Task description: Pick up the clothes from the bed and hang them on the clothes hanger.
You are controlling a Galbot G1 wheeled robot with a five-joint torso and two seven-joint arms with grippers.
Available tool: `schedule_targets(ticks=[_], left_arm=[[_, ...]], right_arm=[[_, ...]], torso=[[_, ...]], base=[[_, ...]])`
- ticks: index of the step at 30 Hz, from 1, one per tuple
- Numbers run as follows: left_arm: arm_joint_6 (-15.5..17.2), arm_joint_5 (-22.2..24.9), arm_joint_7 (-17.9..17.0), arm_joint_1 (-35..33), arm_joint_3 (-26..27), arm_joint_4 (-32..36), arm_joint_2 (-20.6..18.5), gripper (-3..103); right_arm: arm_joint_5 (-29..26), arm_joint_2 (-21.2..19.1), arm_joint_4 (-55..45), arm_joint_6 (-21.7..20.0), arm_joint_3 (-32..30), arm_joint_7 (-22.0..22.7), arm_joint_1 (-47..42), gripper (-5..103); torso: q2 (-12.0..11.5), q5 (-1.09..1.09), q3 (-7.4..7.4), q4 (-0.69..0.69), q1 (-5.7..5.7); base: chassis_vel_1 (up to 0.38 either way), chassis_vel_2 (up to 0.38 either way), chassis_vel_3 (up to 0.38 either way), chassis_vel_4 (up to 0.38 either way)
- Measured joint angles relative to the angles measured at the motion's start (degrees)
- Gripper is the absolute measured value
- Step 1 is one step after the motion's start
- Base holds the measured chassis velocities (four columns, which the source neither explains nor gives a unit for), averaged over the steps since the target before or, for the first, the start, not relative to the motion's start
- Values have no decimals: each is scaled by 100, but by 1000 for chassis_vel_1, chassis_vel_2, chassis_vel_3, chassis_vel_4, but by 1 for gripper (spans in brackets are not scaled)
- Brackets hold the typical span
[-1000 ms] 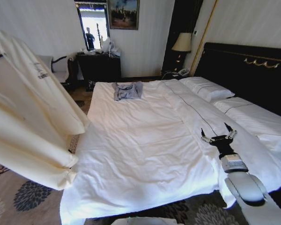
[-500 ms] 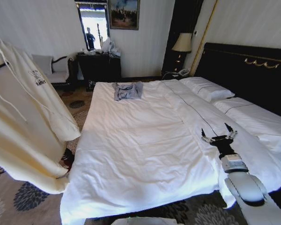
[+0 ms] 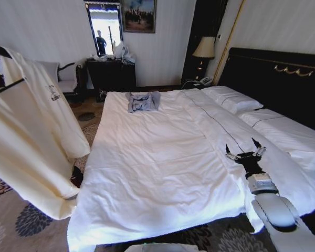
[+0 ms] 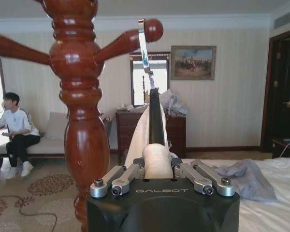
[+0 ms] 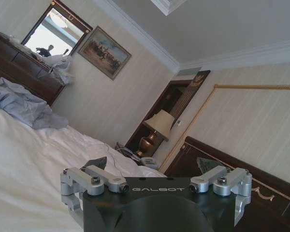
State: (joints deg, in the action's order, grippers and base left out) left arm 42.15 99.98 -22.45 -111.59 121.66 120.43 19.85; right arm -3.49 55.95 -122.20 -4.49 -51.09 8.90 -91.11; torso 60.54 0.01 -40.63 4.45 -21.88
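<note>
Clothes swung leftward, left gripper clamped on hanger; right gripper wide.

"GALBOT" stood in pale capitals on the black body of the left gripper, just under the fingers that were closed on the cream robe and its black hanger. The same word "GALBOT" was printed on the dark body of the right gripper, whose fingers stood spread apart. The robe carried a small dark logo on the chest, too small to read.
</note>
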Motion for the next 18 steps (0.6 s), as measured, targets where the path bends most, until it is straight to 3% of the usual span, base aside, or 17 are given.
schedule_targets(ticks=[17, 18], left_arm=[[-1, 60, -42, 18, 16, 19, 72, 19], [-8, 62, -62, 26, 17, 30, 68, 24]], right_arm=[[-4, -19, -12, -13, 16, -3, 35, 100], [-4, -20, -13, -13, 11, -3, 14, 100]], torso=[[0, -1, 0, -1, 0], [0, 0, 0, 0, 0]], base=[[0, 0, 0, 0], [0, 0, 0, 0]])
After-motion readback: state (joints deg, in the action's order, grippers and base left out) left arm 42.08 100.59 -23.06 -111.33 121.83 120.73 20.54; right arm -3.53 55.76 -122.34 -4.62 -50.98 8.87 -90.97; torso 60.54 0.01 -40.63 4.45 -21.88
